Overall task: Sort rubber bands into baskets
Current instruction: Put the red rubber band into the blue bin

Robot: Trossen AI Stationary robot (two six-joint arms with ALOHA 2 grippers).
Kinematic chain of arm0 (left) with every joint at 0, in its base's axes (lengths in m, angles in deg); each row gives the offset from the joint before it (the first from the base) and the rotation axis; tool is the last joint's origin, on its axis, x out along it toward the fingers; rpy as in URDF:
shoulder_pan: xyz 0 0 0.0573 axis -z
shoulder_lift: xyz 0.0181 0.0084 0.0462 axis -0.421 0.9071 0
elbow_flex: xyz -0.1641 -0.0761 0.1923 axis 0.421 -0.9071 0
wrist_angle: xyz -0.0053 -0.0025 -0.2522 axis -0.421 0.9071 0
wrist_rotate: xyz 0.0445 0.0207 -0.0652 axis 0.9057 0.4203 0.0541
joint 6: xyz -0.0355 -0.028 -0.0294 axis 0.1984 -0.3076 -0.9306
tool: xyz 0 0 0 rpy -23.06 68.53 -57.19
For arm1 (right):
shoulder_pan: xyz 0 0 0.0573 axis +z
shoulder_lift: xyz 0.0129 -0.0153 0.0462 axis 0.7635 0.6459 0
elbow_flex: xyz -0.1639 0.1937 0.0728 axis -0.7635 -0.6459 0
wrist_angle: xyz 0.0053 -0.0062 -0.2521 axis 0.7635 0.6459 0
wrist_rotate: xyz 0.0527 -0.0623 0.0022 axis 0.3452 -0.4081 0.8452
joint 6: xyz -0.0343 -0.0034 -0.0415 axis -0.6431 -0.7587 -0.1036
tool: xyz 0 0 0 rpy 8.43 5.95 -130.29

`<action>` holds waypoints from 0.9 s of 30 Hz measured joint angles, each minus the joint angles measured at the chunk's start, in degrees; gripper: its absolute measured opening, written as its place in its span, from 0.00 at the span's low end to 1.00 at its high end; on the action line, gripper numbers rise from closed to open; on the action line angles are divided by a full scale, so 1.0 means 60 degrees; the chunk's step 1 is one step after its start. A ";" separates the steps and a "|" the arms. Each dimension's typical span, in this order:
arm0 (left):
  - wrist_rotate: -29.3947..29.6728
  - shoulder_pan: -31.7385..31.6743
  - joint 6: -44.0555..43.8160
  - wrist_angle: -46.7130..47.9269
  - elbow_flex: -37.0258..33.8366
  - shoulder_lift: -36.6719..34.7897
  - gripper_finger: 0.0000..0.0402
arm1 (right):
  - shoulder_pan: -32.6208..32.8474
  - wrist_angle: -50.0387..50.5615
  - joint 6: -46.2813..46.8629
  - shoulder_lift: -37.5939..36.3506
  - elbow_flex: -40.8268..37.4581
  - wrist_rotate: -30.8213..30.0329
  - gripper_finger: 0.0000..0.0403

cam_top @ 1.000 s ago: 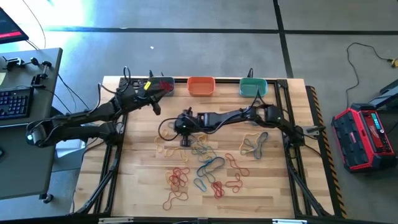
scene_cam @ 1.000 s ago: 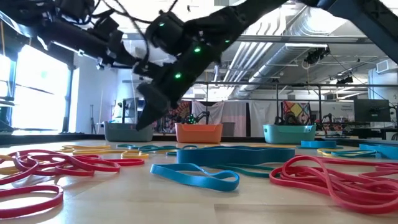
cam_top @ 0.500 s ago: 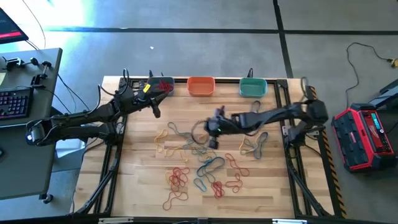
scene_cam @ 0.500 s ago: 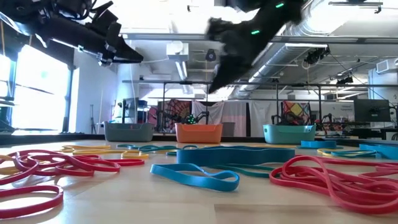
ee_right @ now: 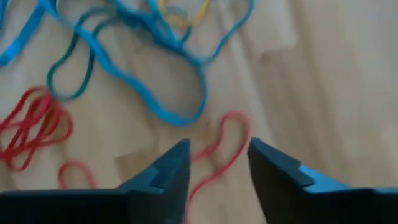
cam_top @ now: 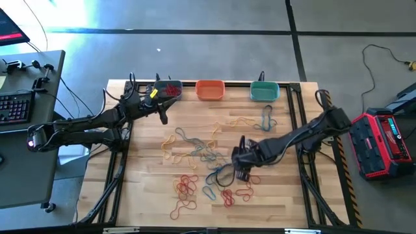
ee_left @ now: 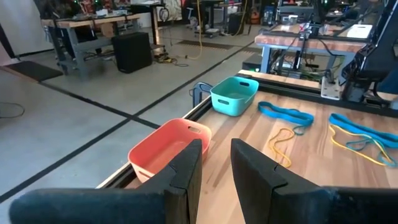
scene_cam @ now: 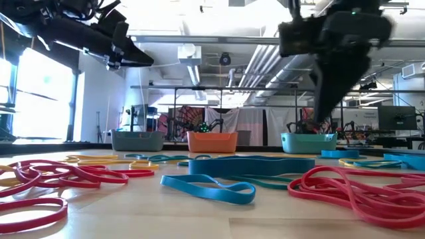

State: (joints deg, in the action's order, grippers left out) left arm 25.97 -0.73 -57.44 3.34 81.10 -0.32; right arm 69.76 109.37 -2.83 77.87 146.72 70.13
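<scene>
Many rubber bands lie loose on the wooden table: a mixed tangle (cam_top: pixel 190 148) at the middle, red ones (cam_top: pixel 187 188) toward the near edge, and blue and yellow ones (cam_top: pixel 265 119) by the teal basket. Three baskets stand along the far edge: grey-blue (cam_top: pixel 168 90) with red bands inside, orange (cam_top: pixel 210 90) and teal (cam_top: pixel 264 91). My right gripper (ee_right: pixel 217 165) hangs open, pointing down, over a red band (ee_right: pixel 225 142) beside a blue one (ee_right: pixel 155 106), right of the middle (cam_top: pixel 242 168). My left gripper (ee_left: pixel 216 168) waits open and empty near the grey-blue basket (cam_top: pixel 162 112).
Black frame rails (cam_top: pixel 296 104) run along the table's left and right sides. In the low view a blue band (scene_cam: pixel 209 189) and red bands (scene_cam: pixel 358 192) lie close to the near edge. Bare wood shows near the front right corner (cam_top: pixel 286 201).
My right gripper has swung from left of the table's middle toward the right and near edges, tipping to point more steeply down. The bands by the teal basket, covered by that arm before, now show.
</scene>
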 joint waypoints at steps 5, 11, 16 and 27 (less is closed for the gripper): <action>-0.0015 0.0055 -0.0049 0.0000 0.0000 0.0000 0.20 | 0.0529 0.0381 0.1071 0.0387 0.0000 0.0522 0.51; -0.0015 0.0051 -0.0049 -0.0007 0.0000 0.0000 0.20 | 0.0624 0.0794 0.1508 0.0884 0.0004 0.0982 0.52; -0.0015 0.0051 -0.0055 -0.0004 0.0000 0.0000 0.20 | 0.0604 0.0703 0.1460 0.1135 0.0004 0.1054 0.52; -0.0015 0.0051 -0.0067 0.0000 0.0000 0.0000 0.20 | 0.0539 0.0568 0.1149 0.1710 0.0036 0.1403 0.49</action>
State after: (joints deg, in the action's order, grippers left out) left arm 25.88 -0.43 -57.84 3.35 81.10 -0.32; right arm 73.00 112.78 4.07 88.13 146.94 78.54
